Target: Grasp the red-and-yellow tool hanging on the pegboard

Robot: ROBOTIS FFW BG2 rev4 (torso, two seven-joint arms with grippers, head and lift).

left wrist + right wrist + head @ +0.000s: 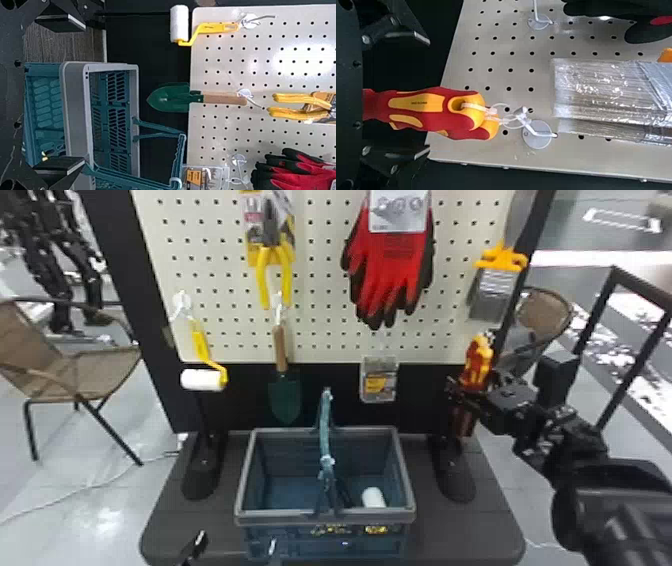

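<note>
Right hand (425, 95) open, flat black fingers (395, 29) straddling the red-and-yellow tool (427, 113); smooth contoured handle tied by white cord (502, 113) to perforated pegboard (522, 45). Left hand (81, 95) open.

Head view looks forward and down at the pegboard (325, 335) from afar; both wrist views face it nearer.

Right pincer (427, 95) hides the middle of the red-and-yellow tool (455, 118).

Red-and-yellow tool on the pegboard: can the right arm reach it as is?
Probably yes: the red-and-yellow plastic-handled tool sits between the right arm's open jaws, nothing blocking, though a white cord tethers it.
</note>
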